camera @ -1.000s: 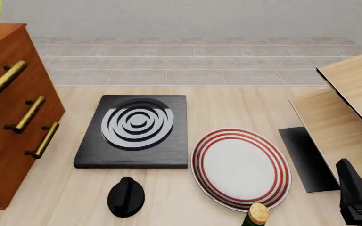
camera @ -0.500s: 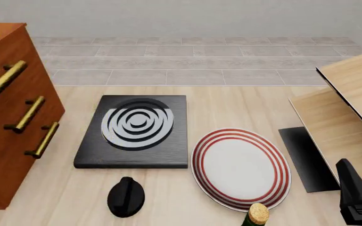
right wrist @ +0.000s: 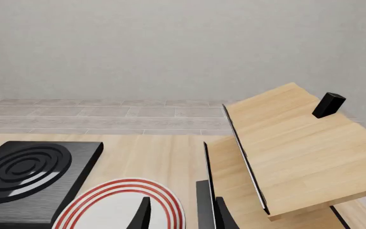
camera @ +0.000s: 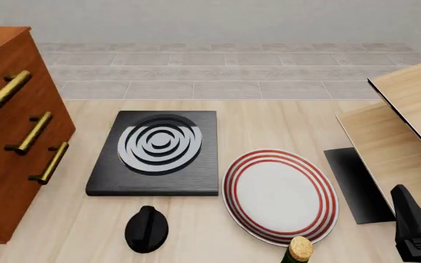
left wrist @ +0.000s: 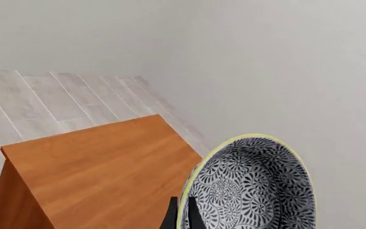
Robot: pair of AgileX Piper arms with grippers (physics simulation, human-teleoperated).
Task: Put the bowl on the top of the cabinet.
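Pale tiled floor and a plain grey wall are seen behind the light-wood desk [camera: 269, 123]. In the left wrist view the bowl [left wrist: 249, 186] is held on edge, its rim pinched by the left pincer [left wrist: 181, 217], patterned inside facing the camera, raised beside the cabinet [left wrist: 100, 171] top and not yet resting on it. This lifted, tilted hold is judged to serve clearance over the top edge before lowering. In the front view neither bowl nor left arm is shown; only the cabinet's drawer face appears. The right pincer [right wrist: 179, 214] is spread and empty, parked low near the plate [camera: 280, 196], presumably kept out of the way.
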